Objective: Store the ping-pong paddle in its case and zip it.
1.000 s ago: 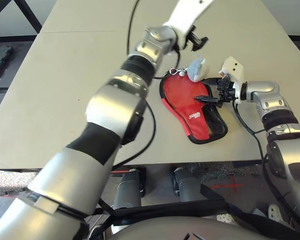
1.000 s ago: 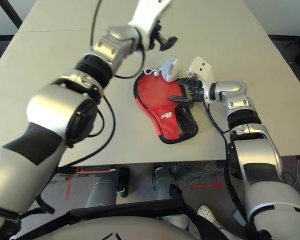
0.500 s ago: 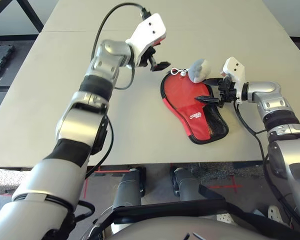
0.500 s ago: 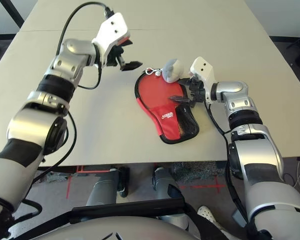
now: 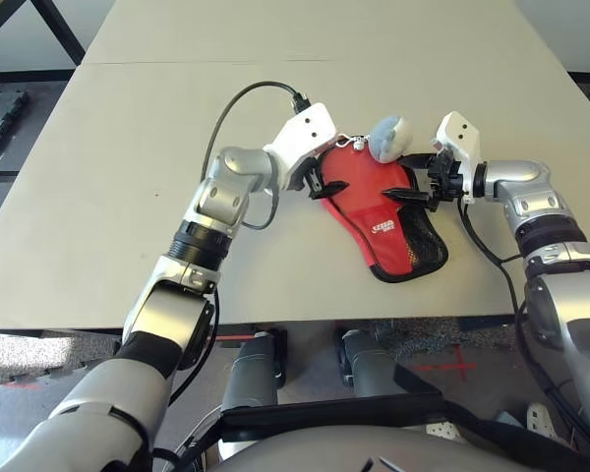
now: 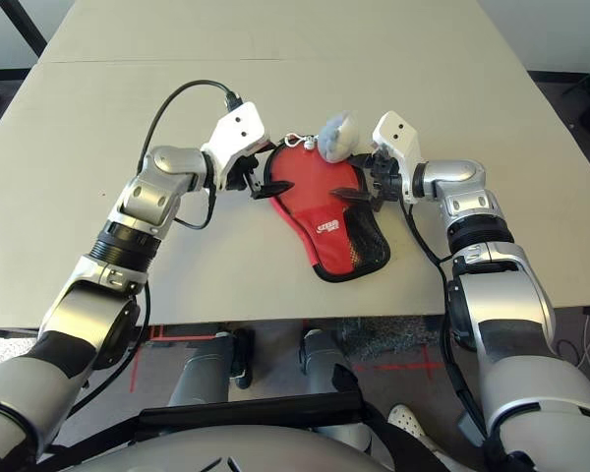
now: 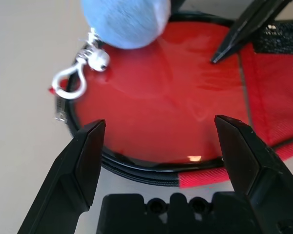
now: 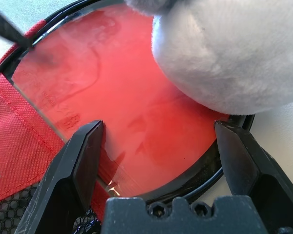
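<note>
Left gripper point(image 5: 322, 185) now down at case point(image 5: 398, 241) edge, fingers spread; right gripper point(image 5: 413, 189) released opposite. Glossy red paddle point(image 7: 161, 97) sits inside fabric case, fluffy ball point(image 5: 390, 136) atop, beige table point(image 5: 128, 147)

The case point(image 5: 379, 221) lies flat right of centre in the head view, just above mid-height, its round end toward the upper left and its narrow end toward the lower right. It is red fabric with black zip edging, a small white logo and a black mesh pocket at the narrow end. Its round end is open. The paddle point(image 7: 161, 97) sits inside it, its red rubber face turned up under a clear, glossy plastic window within the black rim; its handle is hidden under the fabric.
</note>
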Tool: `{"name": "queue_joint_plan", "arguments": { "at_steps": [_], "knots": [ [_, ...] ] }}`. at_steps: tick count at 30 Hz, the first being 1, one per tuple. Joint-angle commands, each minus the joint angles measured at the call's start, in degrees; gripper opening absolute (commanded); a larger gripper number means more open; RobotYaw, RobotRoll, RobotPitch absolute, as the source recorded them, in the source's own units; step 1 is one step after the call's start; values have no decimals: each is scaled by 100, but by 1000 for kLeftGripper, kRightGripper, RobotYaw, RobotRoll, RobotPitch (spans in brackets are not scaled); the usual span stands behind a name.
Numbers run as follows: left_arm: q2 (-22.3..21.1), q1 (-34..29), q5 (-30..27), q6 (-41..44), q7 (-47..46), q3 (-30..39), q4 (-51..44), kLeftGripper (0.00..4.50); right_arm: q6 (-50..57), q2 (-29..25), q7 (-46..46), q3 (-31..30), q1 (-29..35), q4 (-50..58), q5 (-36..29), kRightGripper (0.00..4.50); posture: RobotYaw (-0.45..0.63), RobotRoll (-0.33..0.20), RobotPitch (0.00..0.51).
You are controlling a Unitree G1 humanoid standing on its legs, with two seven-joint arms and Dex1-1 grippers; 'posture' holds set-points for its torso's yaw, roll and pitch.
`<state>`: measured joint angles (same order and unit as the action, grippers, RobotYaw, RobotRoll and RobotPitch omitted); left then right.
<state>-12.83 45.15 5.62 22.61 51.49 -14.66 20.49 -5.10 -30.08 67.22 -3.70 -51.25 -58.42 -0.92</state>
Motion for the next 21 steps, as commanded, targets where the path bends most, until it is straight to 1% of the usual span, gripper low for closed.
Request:
{"name": "queue_joint_plan", "arguments": {
  "at_steps": [1, 11, 15, 16, 21],
  "knots": [
    [64, -116, 13, 6, -156, -147, 145, 4485, 190, 8, -90, -325, 354, -357, 387, 4500, -66, 0, 248],
    [258, -168, 16, 147, -349, -268, 709, 4485, 286, -108, 32, -271, 301, -230, 310, 4500, -75, 0, 245],
    [258, -215, -53, 494, -251, -312, 648, 4485, 450, -318, 408, -132, 158, 132, 97, 4500, -75, 0, 245],
    [262, -219, -60, 565, -259, -315, 635, 4485, 492, -375, 495, -102, 138, 240, 51, 4500, -78, 0, 239],
    [250, -237, -78, 648, -239, -354, 579, 4485, 877, -738, 741, 140, -140, 703, -207, 4500, -73, 0, 236]
  ]
}}
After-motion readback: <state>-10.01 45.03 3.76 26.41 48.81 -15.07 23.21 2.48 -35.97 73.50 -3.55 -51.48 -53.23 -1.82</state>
